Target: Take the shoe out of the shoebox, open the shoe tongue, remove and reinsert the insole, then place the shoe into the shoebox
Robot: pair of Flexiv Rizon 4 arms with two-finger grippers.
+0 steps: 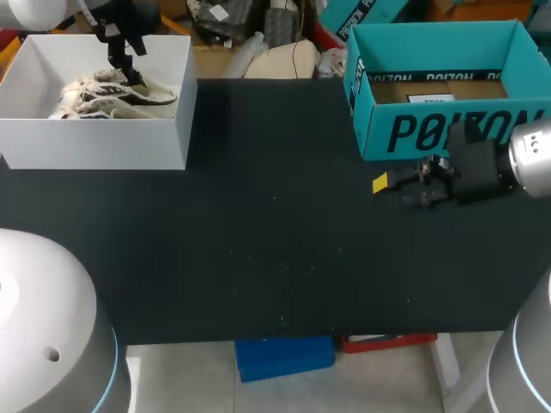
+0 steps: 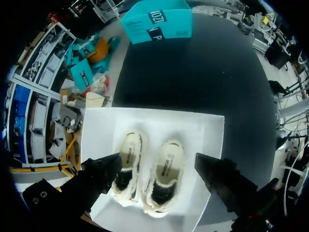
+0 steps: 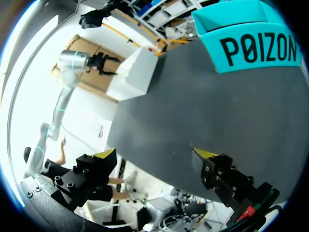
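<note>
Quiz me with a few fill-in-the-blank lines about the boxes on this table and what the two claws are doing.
1. The white box holds ____ shoes.
2. The left gripper hangs above them with its fingers ____.
3. The right gripper, over the table near the teal box, is open and holds ____.

Missing words: two; open; nothing.

shoes (image 2: 166,174) cream/blk | shoebox (image 1: 95,142) white | other box (image 1: 430,43) teal, blk print | table (image 1: 258,241) blk

Shoes (image 1: 116,95) in shoebox (image 1: 95,142), table (image 1: 275,241) far left; second box (image 1: 448,129) far right; right hand (image 1: 393,193) before it.
</note>
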